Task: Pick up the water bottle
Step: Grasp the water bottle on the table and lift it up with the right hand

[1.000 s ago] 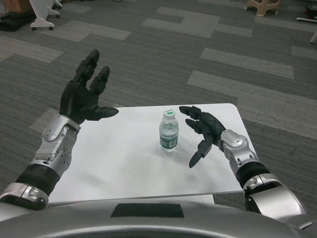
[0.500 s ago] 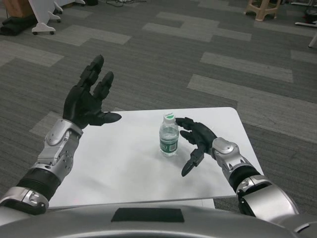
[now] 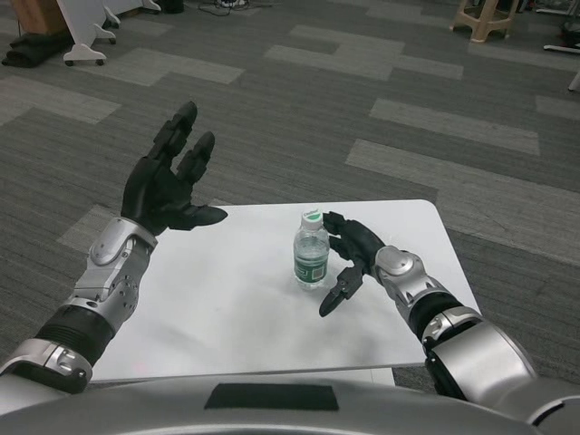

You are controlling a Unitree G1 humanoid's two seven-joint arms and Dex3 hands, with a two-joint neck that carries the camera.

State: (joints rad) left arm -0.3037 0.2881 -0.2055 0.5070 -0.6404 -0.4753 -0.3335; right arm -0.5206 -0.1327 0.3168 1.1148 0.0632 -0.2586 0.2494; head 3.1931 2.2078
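White worktop nearest. Water bottle upright near worktop centre, white cap with green, green label. Right hand just beside bottle on its right, fingers spread and curved toward it, grasping nothing; contact with bottle unclear. Left hand raised over worktop's far left corner, released, fingers apart, palm inward. Beyond: grey patterned carpet, wooden stool far right.

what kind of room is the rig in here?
Probably an office or lab space: grey patterned carpet tiles across a wide floor, a white wheeled stand base top left, a stool top right. A small white table holds a water bottle.
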